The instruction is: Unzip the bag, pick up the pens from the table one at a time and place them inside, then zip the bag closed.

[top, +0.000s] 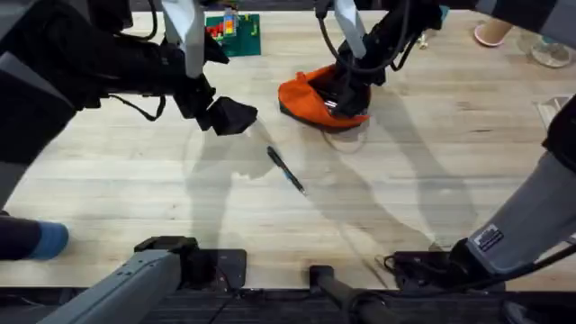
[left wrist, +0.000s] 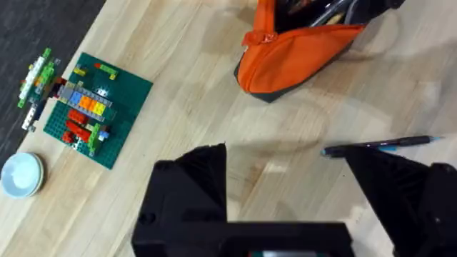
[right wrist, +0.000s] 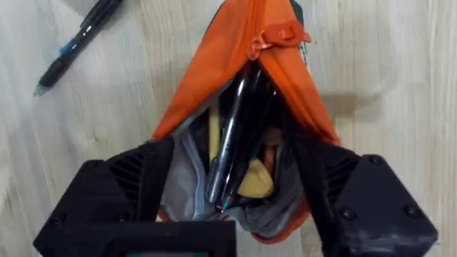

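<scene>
The orange bag lies unzipped on the table, far of centre. In the right wrist view its mouth gapes and at least two dark pens lie inside the bag, with the zipper pull at the closed end. My right gripper is open and straddles the open mouth. Another pen lies on the bare wood nearer the front. My left gripper hovers open and holds nothing, left of the bag, with that pen beside one finger.
A green Lego baseplate with bricks sits at the far edge, with a small white dish beside it. A pink object and a clear glass item stand at the far right. Cables run along the front edge.
</scene>
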Controlling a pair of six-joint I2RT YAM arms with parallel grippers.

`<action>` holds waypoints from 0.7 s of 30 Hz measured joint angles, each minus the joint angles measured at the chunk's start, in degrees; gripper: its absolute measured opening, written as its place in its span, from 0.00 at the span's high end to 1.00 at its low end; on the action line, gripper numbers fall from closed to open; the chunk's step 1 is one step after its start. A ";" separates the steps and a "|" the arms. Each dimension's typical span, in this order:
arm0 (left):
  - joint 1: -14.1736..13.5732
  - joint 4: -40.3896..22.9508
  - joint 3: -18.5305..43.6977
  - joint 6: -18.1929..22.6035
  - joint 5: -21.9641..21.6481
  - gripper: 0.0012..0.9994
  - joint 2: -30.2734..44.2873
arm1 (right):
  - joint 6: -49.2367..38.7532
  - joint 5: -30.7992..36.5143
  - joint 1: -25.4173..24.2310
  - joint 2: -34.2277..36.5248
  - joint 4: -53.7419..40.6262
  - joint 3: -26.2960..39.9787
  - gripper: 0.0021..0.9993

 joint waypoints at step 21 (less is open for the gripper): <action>0.00 0.00 0.00 0.00 0.00 0.01 0.00 | 7.65 0.00 0.00 -1.91 0.93 0.00 0.00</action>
